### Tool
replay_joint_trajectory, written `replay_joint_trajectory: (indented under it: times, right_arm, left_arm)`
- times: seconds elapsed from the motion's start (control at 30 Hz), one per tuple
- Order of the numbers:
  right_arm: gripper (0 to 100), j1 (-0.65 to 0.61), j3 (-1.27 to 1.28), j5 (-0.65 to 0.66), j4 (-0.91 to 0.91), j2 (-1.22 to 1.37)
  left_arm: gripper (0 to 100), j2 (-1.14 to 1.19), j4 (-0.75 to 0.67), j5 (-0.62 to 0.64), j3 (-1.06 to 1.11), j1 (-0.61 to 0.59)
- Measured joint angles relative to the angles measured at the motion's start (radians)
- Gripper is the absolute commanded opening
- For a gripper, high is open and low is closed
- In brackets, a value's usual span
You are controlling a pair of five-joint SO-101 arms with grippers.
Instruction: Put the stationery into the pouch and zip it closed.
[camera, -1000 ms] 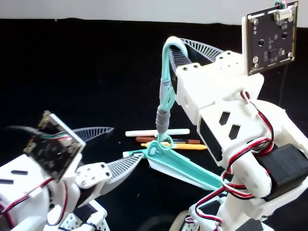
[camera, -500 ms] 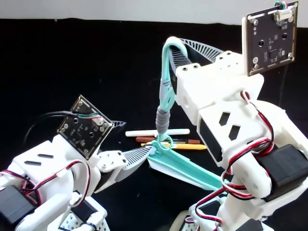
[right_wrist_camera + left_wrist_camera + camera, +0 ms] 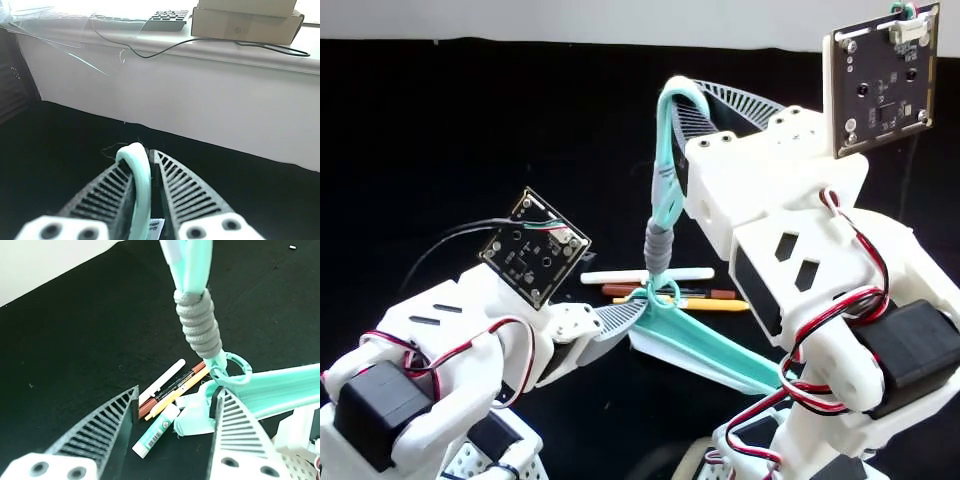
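Teal pouch, likely soft and light, has one end lifted by its strap, pinched in right tool. Left tool spread at pouch end. Thin pens on tabletop, probably slippery; grab mid-barrel.
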Motion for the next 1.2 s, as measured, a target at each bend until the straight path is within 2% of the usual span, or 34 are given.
replay_joint_trajectory:
  times: [0.13, 0.33, 0.6, 0.83, 0.93, 1.13, 1.2]
  right_arm:
    - [0.8, 0.026, 0.0, 0.0, 0.0, 0.0]
    - [0.8, 0.032, 0.0, 0.0, 0.0, 0.0]
    - [0.8, 0.032, 0.0, 0.0, 0.0, 0.0]
    - [0.8, 0.032, 0.0, 0.0, 0.0, 0.0]
    - [0.8, 0.032, 0.0, 0.0, 0.0, 0.0]
    - [0.8, 0.032, 0.0, 0.0, 0.0, 0.0]
    - [0.8, 0.032, 0.0, 0.0, 0.0, 0.0]
  left_arm:
    - [23, 0.0, 0.0, 0.0, 0.003, -0.002]
    - [1, 0.0, 0.0, 0.0, 0.006, 0.005]
    - [1, 0.002, 0.009, -0.095, 0.008, 0.049]
    - [1, -0.008, 0.012, -0.103, 0.008, 0.051]
    - [1, 0.0, 0.014, -0.103, -0.018, -0.023]
    - [1, 0.002, 0.002, -0.103, -0.074, -0.264]
    - [1, 0.002, -0.003, -0.104, -0.077, -0.302]
